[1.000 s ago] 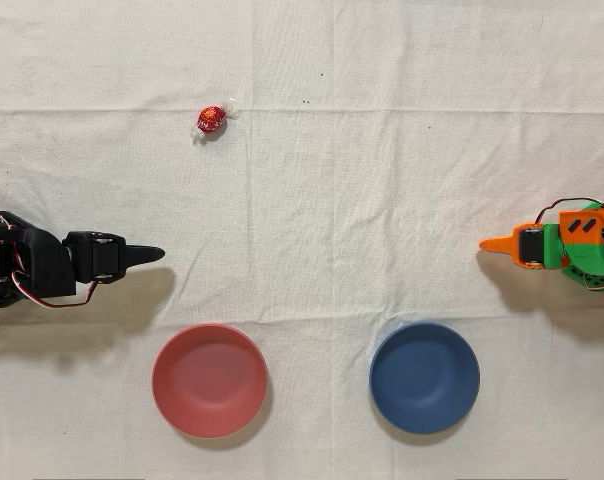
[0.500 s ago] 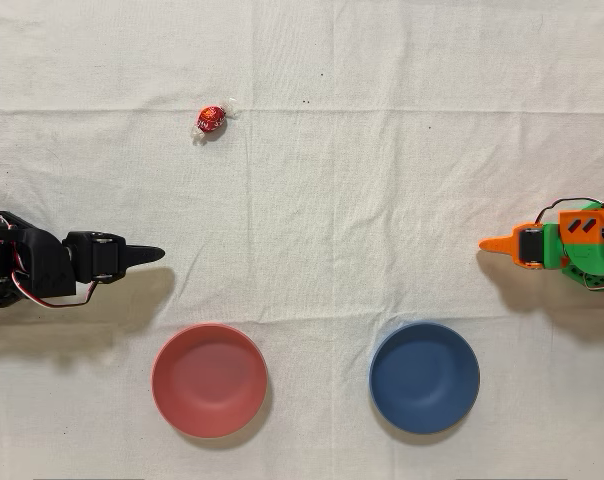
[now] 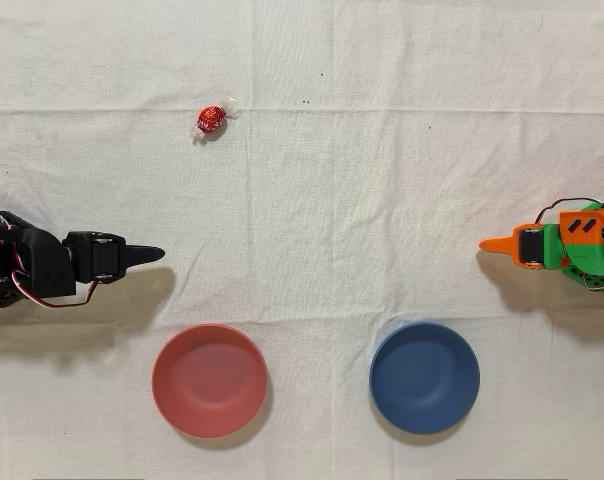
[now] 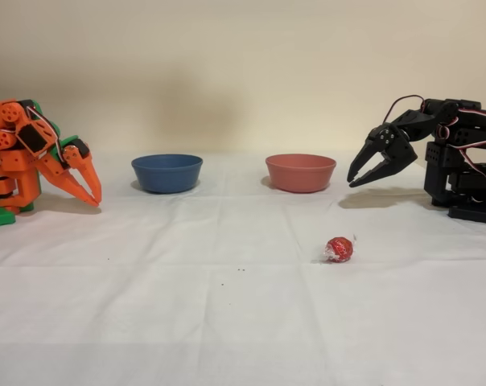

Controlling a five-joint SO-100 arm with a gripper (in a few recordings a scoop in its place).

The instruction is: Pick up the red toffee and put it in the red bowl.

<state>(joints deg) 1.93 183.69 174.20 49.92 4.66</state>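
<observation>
Red toffee (image 3: 211, 120) (image 4: 339, 249) lies on the white cloth (image 3: 382, 200) (image 4: 187, 305) toward the table's far edge in the overhead view, apart from everything else. Red bowl (image 3: 209, 380) (image 4: 300, 173) and blue bowl (image 3: 424, 377) (image 4: 166, 173) sit side by side near the opposite edge. Black gripper (image 3: 147, 255) (image 4: 362, 173) hangs above the cloth near the left edge in the overhead view, jaws slightly parted, holding nothing. Orange arm (image 3: 562, 245) (image 4: 34, 157) stands idle at the right edge.
</observation>
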